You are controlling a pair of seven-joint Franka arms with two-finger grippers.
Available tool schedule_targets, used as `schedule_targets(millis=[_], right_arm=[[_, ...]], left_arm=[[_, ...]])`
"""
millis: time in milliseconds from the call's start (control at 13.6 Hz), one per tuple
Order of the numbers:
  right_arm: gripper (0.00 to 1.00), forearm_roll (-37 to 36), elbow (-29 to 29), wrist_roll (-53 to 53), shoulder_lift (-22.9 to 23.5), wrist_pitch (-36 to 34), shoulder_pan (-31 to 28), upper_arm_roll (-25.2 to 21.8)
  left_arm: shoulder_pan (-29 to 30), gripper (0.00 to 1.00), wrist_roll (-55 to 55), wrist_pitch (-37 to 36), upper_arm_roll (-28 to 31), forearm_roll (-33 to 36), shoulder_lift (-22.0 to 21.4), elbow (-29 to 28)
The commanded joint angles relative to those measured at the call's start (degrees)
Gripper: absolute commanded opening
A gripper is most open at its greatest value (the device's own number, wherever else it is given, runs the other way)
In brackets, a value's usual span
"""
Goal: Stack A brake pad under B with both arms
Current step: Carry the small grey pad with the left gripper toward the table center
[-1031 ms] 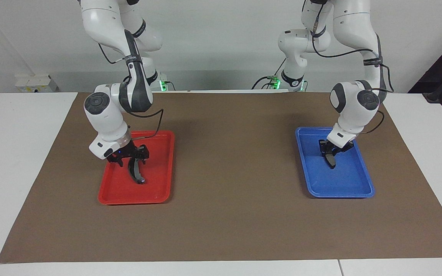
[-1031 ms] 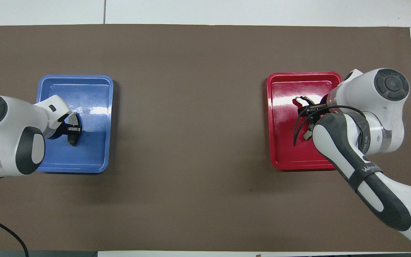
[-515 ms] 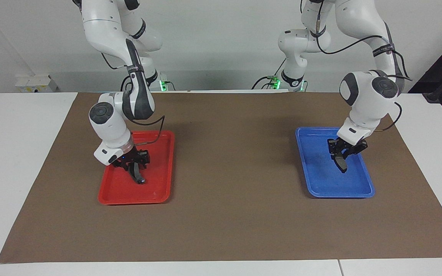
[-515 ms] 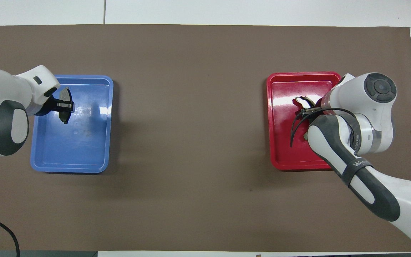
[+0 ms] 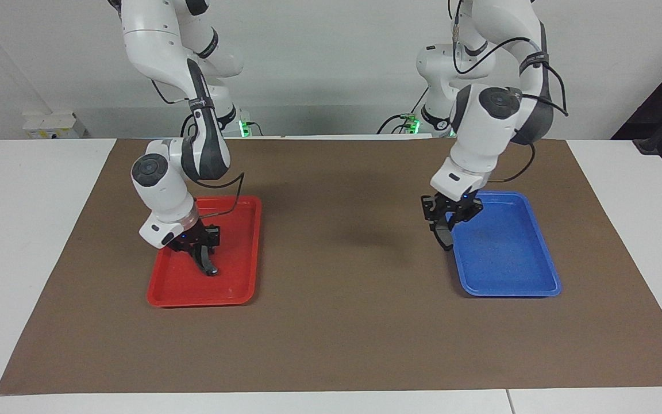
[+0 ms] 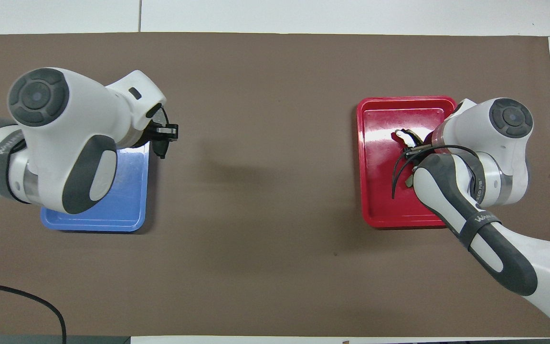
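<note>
Your left gripper (image 5: 445, 225) is clamped on the A brake pad (image 5: 442, 237), long axis hanging down, over the blue tray's (image 5: 538, 287) rim toward the table's middle — tray otherwise empty. Your right gripper (image 5: 200, 248) sits low in the red tray (image 5: 239, 293), fingers narrowing around B (image 5: 207, 264) — B stands on edge beneath it, tip on the tray floor.

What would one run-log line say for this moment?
left gripper: shut on A brake pad, raised over blue tray edge | right gripper: closing on B in red tray | stack: not yet
</note>
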Motion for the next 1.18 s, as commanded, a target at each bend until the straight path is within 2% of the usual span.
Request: schedule_targets(millis=[0,74,221,294,442,589,883,1104], right_arm=[[0.04,-0.42,-1.05,-1.41,-0.94,-0.50,-1.49,0.92],[0.00,-0.42,-0.61,-1.41,-0.94,-1.46,-1.49,0.92],[0.00,-0.42,1.84,-1.58,-0.94,-4.09,-1.49,0.92],[0.00,-0.42,4.20,-1.58,-0.85,-6.72,-1.58,0.92],[0.00,-0.42,9.21,-1.58,-0.76,-13.04,-1.58,1.01],[0.00,-0.42,11.87,-1.67,-1.02,-16.67,-1.41,1.01],[0.00,-0.34,13.19,-1.58,-2.34,-20.97,-1.32,1.01],[0.00,-0.42,17.31,-1.67,-2.52,-27.20,-1.76,0.66]], left_arm=[[0.51,0.01,-9.86,-2.03,-6.87,5.19,3.42,3.94],[0.51,0.01,-14.34,-2.03,-9.68,7.66,5.18,4.74],[-1.93,0.01,-21.82,-1.94,-12.68,12.67,9.22,7.02],[-2.65,0.01,-24.81,-1.85,-13.39,14.61,11.24,8.07],[-8.33,0.01,-32.10,-1.76,-13.41,19.52,17.38,12.28],[-10.64,0.01,-35.91,-1.76,-13.23,23.31,23.36,16.94],[-12.32,0.01,-36.36,-0.53,-13.31,25.44,26.98,17.66],[-12.41,0.01,-36.36,-0.44,-13.40,25.44,29.09,17.84]])
